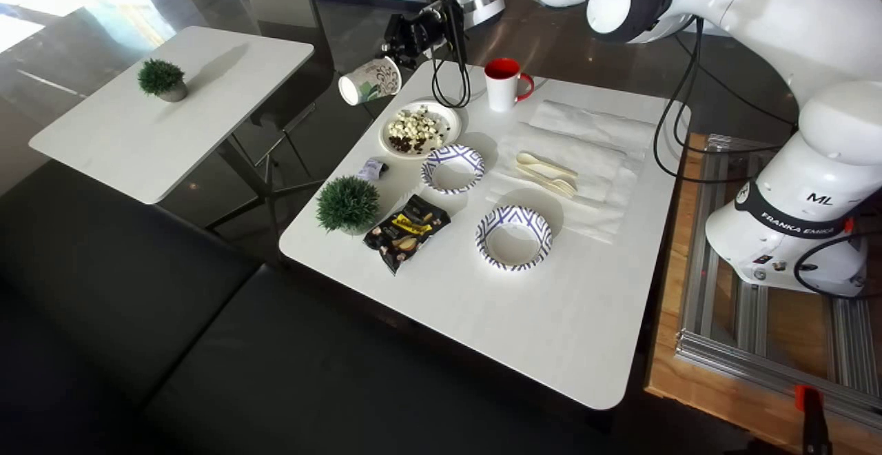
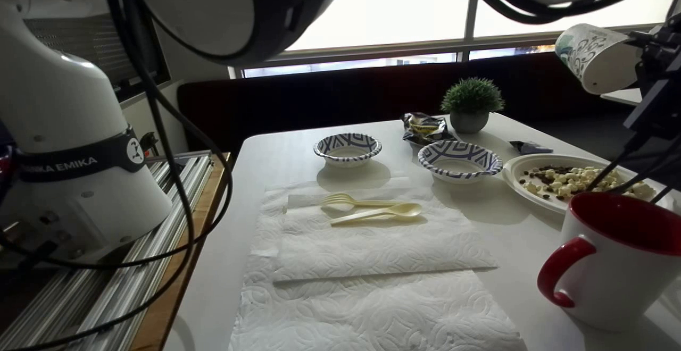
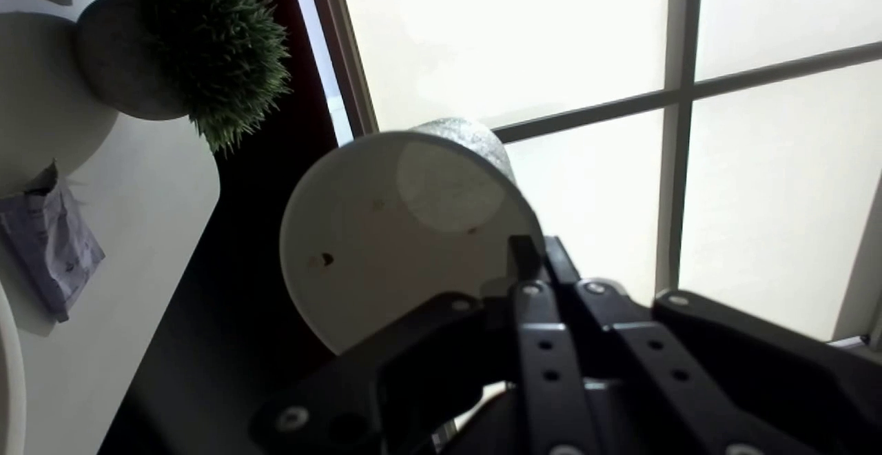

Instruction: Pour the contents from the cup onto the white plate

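My gripper [image 1: 391, 54] is shut on the rim wall of a patterned paper cup [image 1: 375, 81]. The cup lies on its side in the air, with its mouth toward the gripper, and also shows in an exterior view [image 2: 590, 56]. In the wrist view the fingertips [image 3: 541, 248] pinch the rim, and a few dark specks show inside the cup [image 3: 386, 248]. The white plate [image 1: 454, 123] is on the table below, also in an exterior view [image 2: 512, 173]. Pale popcorn-like pieces [image 1: 417, 124] and dark bits [image 1: 402, 143] lie on it.
A red-and-white mug [image 1: 501, 89] stands close beside the plate. Two patterned bowls [image 1: 453, 178] [image 1: 513, 243], a black snack bag [image 1: 406, 231], a small packet [image 1: 372, 169] and a potted plant [image 1: 348, 203] are nearby. Plastic cutlery [image 1: 546, 172] lies on paper towels [image 1: 592, 165].
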